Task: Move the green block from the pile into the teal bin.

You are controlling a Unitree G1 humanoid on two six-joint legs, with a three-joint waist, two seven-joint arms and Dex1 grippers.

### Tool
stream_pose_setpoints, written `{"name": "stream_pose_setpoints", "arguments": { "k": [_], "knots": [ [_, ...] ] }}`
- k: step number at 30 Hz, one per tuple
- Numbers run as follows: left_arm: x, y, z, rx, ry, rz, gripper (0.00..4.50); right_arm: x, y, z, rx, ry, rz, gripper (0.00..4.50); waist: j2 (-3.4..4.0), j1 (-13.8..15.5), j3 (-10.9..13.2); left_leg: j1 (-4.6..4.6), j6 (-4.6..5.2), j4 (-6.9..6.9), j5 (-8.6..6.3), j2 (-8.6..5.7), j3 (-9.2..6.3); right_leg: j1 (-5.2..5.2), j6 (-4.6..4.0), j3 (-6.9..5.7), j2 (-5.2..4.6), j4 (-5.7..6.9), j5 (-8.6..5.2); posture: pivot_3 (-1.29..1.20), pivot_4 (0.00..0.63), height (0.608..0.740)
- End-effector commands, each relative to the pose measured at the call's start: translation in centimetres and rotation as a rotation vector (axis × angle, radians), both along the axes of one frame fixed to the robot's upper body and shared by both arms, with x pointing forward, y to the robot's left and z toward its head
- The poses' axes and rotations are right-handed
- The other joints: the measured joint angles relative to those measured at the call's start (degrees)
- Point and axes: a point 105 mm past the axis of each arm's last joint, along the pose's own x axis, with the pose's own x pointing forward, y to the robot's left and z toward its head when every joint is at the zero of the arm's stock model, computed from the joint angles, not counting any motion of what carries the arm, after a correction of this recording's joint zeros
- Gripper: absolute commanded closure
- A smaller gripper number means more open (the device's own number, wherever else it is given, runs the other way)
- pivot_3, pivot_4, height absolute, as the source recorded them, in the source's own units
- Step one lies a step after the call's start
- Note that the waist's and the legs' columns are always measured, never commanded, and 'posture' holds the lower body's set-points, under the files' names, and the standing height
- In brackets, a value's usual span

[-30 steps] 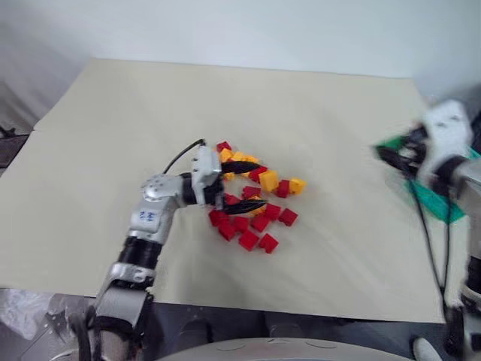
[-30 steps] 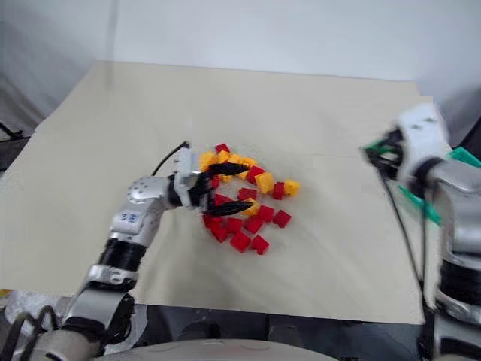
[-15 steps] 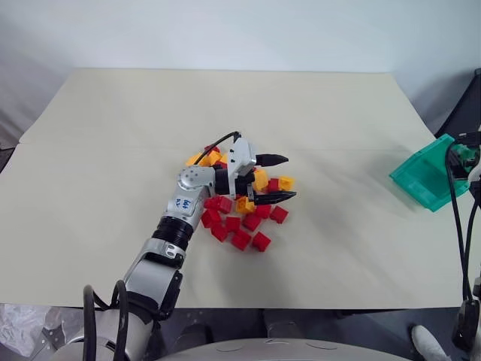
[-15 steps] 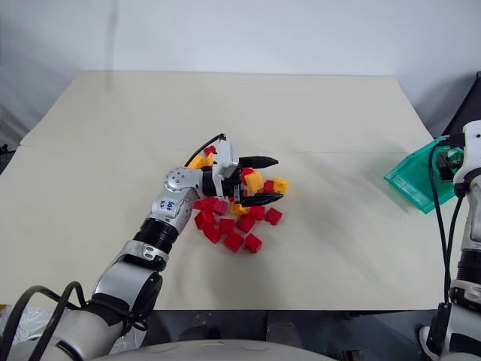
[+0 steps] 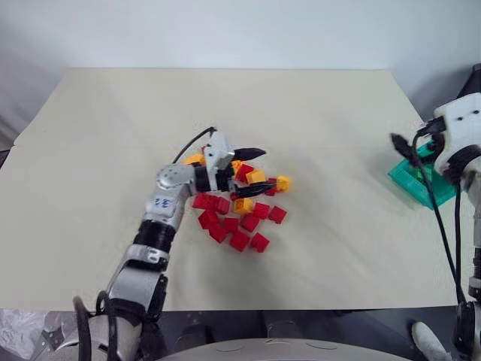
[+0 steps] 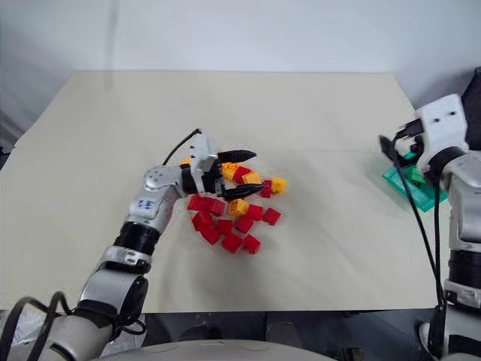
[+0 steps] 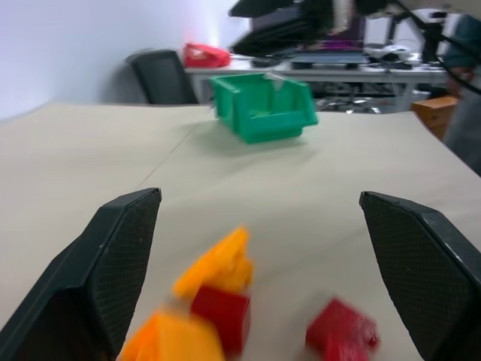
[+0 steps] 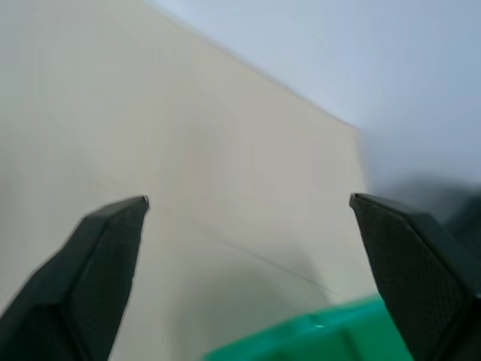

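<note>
**A:** Left gripper [image 5: 267, 171]: state and load?

**B:** Black fingers spread wide and level above the pile [image 5: 242, 219] of red and yellow-orange bricks on the beige table [image 5: 338, 256]. Nothing clamped between them (left wrist view: bricks lying loose below the gap).

**A:** Right gripper [image 8: 248, 204]?

**B:** Also fully parted and empty, moving fast above the far-left rim of the teal bin [image 7: 263, 113] at the table's right edge.

**A:** Position of the green block [image 6: 416, 175]?

**B:** Apart from the pile. Small brighter green shape within the bin's walls, under the right gripper. Outline too small to confirm studs.

**A:** Legible writing?

**B:** Blue marking [image 5: 160, 203] on the left forearm's grey casing, too small to read. No brand visible on bin or bricks.
</note>
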Motion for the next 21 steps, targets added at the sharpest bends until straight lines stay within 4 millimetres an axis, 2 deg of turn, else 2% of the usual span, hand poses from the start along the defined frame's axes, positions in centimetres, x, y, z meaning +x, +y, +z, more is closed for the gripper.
{"name": "stream_pose_setpoints", "arguments": {
  "k": [1,4,6,10,12,15,21],
  "knots": [
    [-2.2,4.5,1.5,-0.025,-0.009,0.019,0.00,-2.7,3.5,-0.2,-0.025,-0.003,0.286,0.02,0.01,0.0,0.0,0.01,-0.01,0.00,0.00,0.03,-0.05,0.00,0.00,-0.01,0.01,0.02,0.00,0.00,0.150,0.740],
    [-3.0,8.0,0.8,0.037,0.027,0.121,0.00,-4.6,4.8,-2.1,0.040,0.117,0.448,0.02,0.01,0.1,0.0,0.01,-0.01,0.05,0.00,0.01,-0.14,0.01,0.00,-0.02,-0.07,0.04,0.00,0.00,0.150,0.740],
    [-3.7,10.6,0.1,0.076,0.058,0.197,0.00,-5.5,5.2,-2.5,0.083,0.136,0.523,0.02,0.01,0.4,0.0,0.00,0.00,0.16,0.00,-0.08,-0.14,0.04,0.01,-0.02,-0.18,-0.05,0.01,0.00,0.150,0.740],
    [-5.6,15.8,-1.8,0.111,0.163,0.330,0.00,-5.6,4.5,-3.9,0.057,0.208,0.531,0.02,-0.01,0.2,0.0,0.07,0.01,0.22,-0.01,-0.11,-0.12,0.12,0.02,-0.07,-0.22,-0.09,0.01,0.00,0.150,0.740],
    [-6.5,17.6,-2.8,0.125,0.198,0.381,0.00,-5.1,4.4,-3.2,0.112,0.132,0.508,0.02,-0.03,0.1,0.0,0.08,0.01,0.21,-0.01,-0.10,-0.10,0.10,-0.02,-0.11,-0.22,-0.07,-0.01,0.00,0.150,0.740],
    [-7.4,19.2,-3.3,0.125,0.225,0.428,0.00,-5.0,4.6,-3.8,0.148,0.160,0.523,0.02,-0.06,0.0,0.0,0.07,0.01,0.20,-0.01,-0.07,-0.06,0.09,-0.09,-0.22,-0.21,-0.03,-0.05,0.00,0.150,0.740],
    [-7.8,19.6,-2.3,0.121,0.149,0.434,0.00,-5.9,5.6,-4.9,0.165,0.219,0.584,0.02,-0.06,0.4,0.0,0.03,0.00,0.20,-0.01,-0.08,-0.10,0.08,-0.13,-0.29,-0.22,-0.04,-0.07,0.00,0.150,0.740]
  ]
}}
